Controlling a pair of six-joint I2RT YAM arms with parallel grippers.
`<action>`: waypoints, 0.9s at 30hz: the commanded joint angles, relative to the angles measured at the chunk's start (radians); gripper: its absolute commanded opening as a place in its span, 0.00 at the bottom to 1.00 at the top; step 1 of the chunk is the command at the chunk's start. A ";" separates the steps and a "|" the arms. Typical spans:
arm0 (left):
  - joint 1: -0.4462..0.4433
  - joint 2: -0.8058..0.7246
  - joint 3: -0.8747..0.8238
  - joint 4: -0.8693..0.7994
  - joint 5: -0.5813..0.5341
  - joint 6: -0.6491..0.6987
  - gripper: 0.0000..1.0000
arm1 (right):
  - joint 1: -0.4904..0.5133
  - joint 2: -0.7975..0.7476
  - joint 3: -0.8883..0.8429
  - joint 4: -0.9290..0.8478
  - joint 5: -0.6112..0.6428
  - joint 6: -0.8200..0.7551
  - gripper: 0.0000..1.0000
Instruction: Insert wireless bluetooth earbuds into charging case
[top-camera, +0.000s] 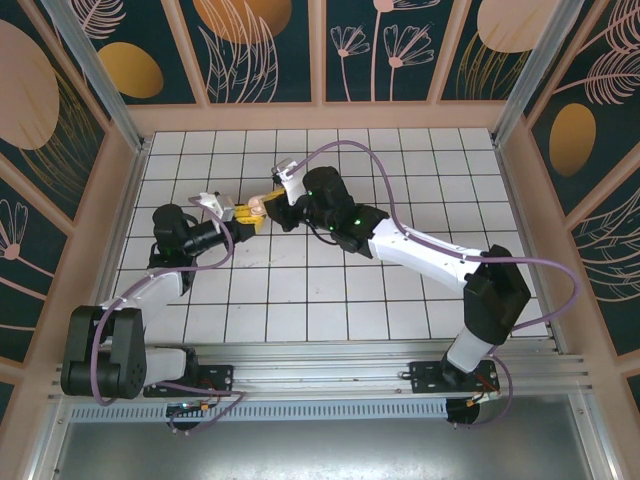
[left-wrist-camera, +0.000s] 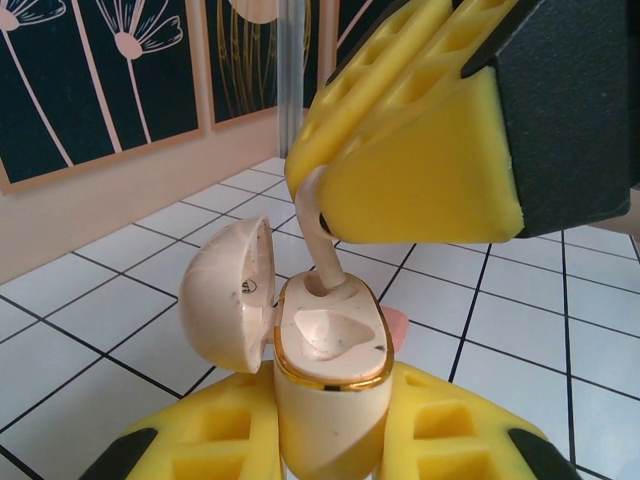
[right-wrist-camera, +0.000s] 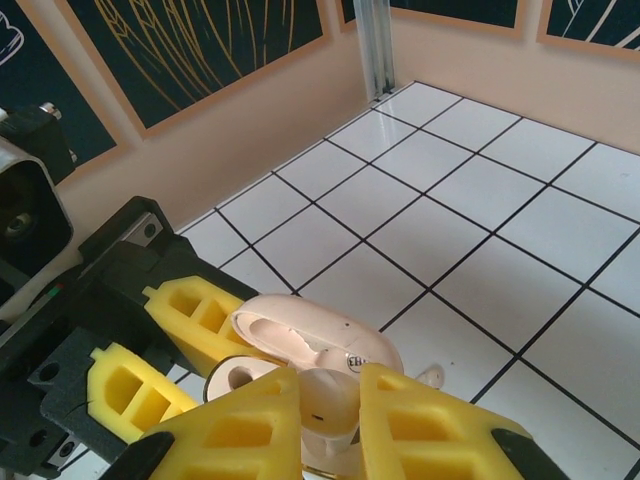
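Beige earbud (left-wrist-camera: 322, 250): lower end just inside one socket of the open case (left-wrist-camera: 330, 400), upper end pinched from above. The lid (left-wrist-camera: 228, 295) is swung back to one side.

Step in hand, as I judge it: seating the bud.

To do it well:
- line the bud up with the socket
- press straight down, slowly
- let go only once it sits fully down (a tilted push would likely jam it on the gold rim or tip the case)

Right claw (left-wrist-camera: 318, 165): yellow pads together on the bud's upper end.

Left claw (left-wrist-camera: 330, 445): pads clamped on the case body, holding it upright above the white tiled floor (left-wrist-camera: 520, 330).
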 joint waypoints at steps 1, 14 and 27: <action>-0.006 -0.014 0.006 0.053 0.018 -0.019 0.11 | 0.000 0.027 0.015 0.009 0.005 -0.006 0.16; -0.006 -0.019 0.008 0.097 -0.026 -0.096 0.11 | 0.007 0.018 -0.007 -0.057 0.020 -0.029 0.16; -0.006 -0.014 0.009 0.100 -0.031 -0.099 0.12 | 0.031 0.031 0.028 -0.123 -0.034 -0.051 0.17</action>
